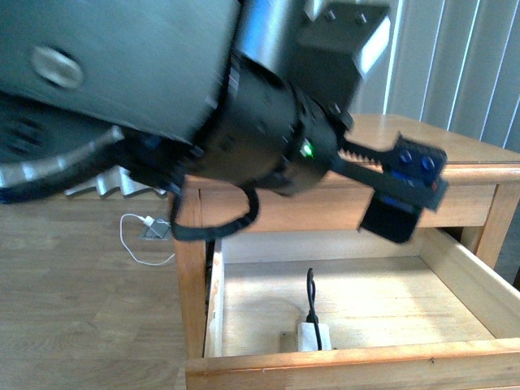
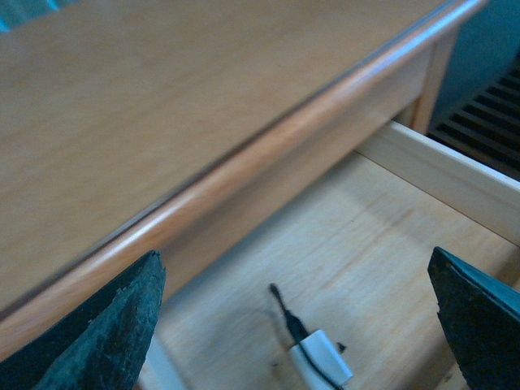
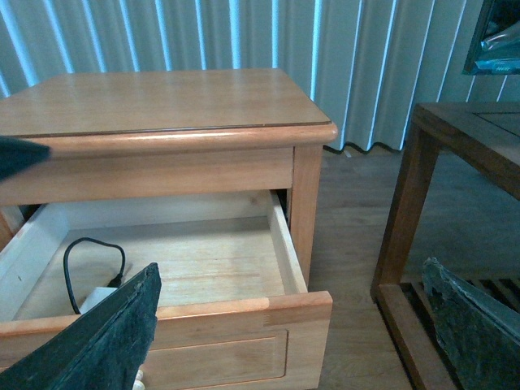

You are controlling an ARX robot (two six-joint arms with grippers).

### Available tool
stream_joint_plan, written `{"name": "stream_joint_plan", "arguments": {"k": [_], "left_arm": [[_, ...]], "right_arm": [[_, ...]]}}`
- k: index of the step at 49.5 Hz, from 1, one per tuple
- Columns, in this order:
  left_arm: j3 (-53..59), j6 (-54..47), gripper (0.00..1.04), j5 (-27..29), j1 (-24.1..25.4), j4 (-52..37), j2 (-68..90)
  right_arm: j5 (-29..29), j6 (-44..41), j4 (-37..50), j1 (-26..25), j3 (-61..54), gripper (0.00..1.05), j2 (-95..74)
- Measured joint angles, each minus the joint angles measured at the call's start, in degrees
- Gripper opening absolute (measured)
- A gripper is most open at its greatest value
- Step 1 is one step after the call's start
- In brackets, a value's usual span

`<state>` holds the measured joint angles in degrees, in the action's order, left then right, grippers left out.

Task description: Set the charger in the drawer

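The upper drawer [image 1: 471,280] of the nightstand stands pulled out, pale wood inside. The charger [image 1: 313,335], a small white block with a thin black cable, lies on the drawer floor near the front wall. It also shows in the left wrist view [image 2: 323,366] and in the right wrist view [image 3: 96,297], where the cable arches in a loop. My left gripper [image 1: 402,195] hangs open and empty above the drawer, with the charger below and between its fingers [image 2: 106,333]. My right gripper [image 3: 296,341] is open and empty, out in front of the drawer front [image 3: 219,341].
The nightstand top [image 1: 422,138] overhangs the back of the drawer. A white plug with a white cable [image 1: 150,227] lies on the wooden floor to the left. A dark wooden table [image 3: 455,146] stands to the right of the nightstand. Blinds hang behind.
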<state>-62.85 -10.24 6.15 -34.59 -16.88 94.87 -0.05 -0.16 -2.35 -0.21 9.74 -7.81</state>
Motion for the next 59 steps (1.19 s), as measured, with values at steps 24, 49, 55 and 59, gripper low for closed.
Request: {"name": "stream_joint_plan", "arguments": {"k": [24,49,55,59], "left_arm": [[30.1,7.1,0.99,9.4,18.4,2.3,-44.0],[52.2,24.9,0.99,27.2,13.2,19.9,-80.8],[52.2,26.0,0.99,27.3,13.3,19.9,-81.1],[52.2,26.2,0.99,27.3,13.3,19.9,-81.1]], "right_arm": [[0.0,0.0,0.0,0.0,0.0,0.96,0.0],[0.0,0.0,0.0,0.0,0.0,0.96,0.0],[0.0,0.0,0.0,0.0,0.0,0.96,0.0],[0.0,0.0,0.0,0.0,0.0,0.96,0.0]]}}
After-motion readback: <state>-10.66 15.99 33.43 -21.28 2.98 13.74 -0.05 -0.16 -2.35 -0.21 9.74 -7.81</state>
